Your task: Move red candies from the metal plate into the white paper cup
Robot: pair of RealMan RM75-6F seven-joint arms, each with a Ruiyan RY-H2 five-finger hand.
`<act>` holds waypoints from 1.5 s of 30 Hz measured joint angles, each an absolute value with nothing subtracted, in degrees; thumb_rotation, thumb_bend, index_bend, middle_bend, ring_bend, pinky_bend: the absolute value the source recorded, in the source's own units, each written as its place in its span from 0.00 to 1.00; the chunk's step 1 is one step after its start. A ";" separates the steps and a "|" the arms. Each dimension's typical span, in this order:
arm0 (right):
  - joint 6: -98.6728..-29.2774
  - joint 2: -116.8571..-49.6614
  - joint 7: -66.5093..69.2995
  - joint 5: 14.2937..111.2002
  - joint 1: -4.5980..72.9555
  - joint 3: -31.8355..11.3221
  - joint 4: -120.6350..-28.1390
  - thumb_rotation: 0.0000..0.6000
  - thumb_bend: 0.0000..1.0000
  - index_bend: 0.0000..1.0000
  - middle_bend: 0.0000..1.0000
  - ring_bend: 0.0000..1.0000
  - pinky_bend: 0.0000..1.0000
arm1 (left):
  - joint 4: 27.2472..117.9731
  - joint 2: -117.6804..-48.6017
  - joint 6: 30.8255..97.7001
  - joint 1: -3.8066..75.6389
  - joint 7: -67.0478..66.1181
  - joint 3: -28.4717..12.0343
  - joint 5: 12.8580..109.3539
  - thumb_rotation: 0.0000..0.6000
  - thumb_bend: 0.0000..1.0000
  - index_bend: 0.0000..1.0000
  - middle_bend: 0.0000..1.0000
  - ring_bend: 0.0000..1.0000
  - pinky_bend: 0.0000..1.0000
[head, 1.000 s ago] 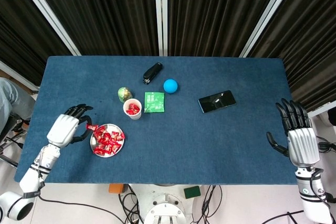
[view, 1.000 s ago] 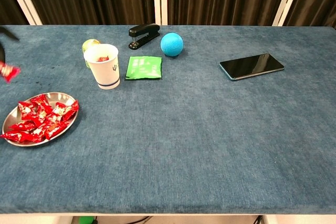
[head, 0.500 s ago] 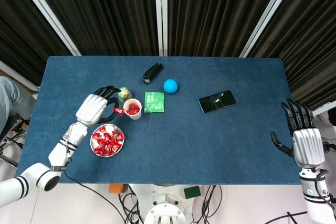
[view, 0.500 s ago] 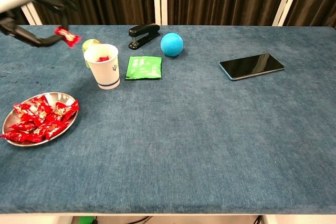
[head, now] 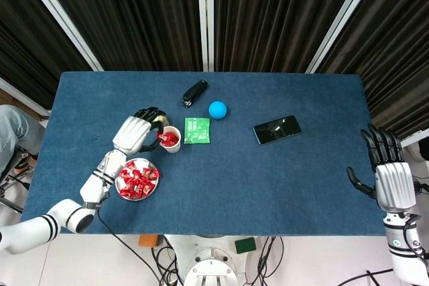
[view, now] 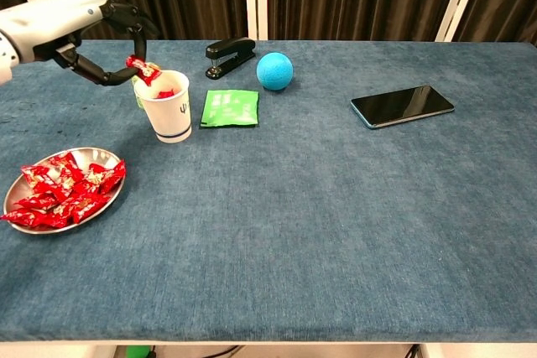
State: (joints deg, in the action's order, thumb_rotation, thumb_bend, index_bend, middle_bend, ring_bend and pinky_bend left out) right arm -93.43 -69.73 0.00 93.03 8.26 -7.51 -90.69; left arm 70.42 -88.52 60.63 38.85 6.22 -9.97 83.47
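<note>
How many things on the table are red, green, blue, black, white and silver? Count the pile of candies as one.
Red: 1, candies
Green: 2, packet, ball
Blue: 1, ball
Black: 2, stapler, phone
White: 1, cup
Silver: 1, plate
Total: 8

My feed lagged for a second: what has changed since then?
The left hand carried a red candy from beside the metal plate up to the rim of the paper cup, still pinching it. The right hand, open, edged slightly to the right. Everything else stayed put.
</note>
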 measured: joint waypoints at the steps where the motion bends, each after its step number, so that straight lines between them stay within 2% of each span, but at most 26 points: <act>1: -93.44 -69.70 -0.02 93.02 8.25 -7.52 -90.71 1.00 0.32 0.00 0.00 0.00 0.00 | 70.10 -88.74 60.56 39.06 6.36 -9.99 83.39 1.00 0.37 0.49 0.22 0.12 0.21; 3: -93.46 -69.63 -0.10 93.00 8.23 -7.53 -90.79 1.00 0.32 0.00 0.00 0.00 0.00 | 69.73 -89.02 60.40 39.37 6.56 -9.98 83.27 1.00 0.37 0.45 0.22 0.12 0.21; 7: -93.65 -69.47 -0.27 93.13 8.17 -7.54 -91.05 1.00 0.32 0.00 0.00 0.00 0.00 | 69.37 -89.22 59.89 39.76 6.49 -9.71 82.94 1.00 0.36 0.18 0.22 0.12 0.21; 10: -93.75 -69.39 -0.34 93.17 8.11 -7.53 -91.15 1.00 0.32 0.00 0.00 0.00 0.00 | 69.31 -89.24 60.53 39.70 6.52 -9.51 83.15 1.00 0.36 0.12 0.22 0.12 0.21; 13: -93.78 -69.36 -0.34 93.16 8.08 -7.53 -91.24 1.00 0.32 0.00 0.00 0.00 0.00 | 69.92 -88.64 61.58 39.28 6.52 -9.15 83.56 1.00 0.36 0.13 0.22 0.12 0.21; 18: -93.72 -69.42 -0.16 93.14 8.15 -7.58 -91.15 1.00 0.32 0.00 0.00 0.00 0.00 | 73.74 -86.10 64.77 37.21 6.56 -7.94 84.70 1.00 0.36 0.24 0.22 0.12 0.21; 25: -93.25 -69.67 0.22 93.16 8.39 -7.47 -90.65 1.00 0.32 0.00 0.00 0.00 0.00 | 82.06 -78.90 69.28 29.85 6.50 -1.94 86.00 1.00 0.35 0.32 0.23 0.12 0.21; 29: -92.71 -70.15 0.36 93.32 8.68 -7.23 -90.31 1.00 0.32 0.00 0.00 0.00 0.00 | 83.55 -77.66 71.33 25.98 7.39 1.73 86.88 1.00 0.35 0.35 0.23 0.12 0.21; 38: -92.52 -70.31 -0.33 94.12 8.80 -6.64 -90.43 1.00 0.32 0.00 0.00 0.00 0.00 | 78.63 -81.08 71.05 23.21 7.18 4.98 88.67 1.00 0.35 0.34 0.22 0.12 0.21; 45: -92.30 -70.47 -0.86 94.24 8.81 -6.37 -90.74 1.00 0.32 0.00 0.00 0.00 0.00 | 76.76 -82.42 69.76 22.87 7.00 5.75 89.83 1.00 0.35 0.33 0.21 0.12 0.21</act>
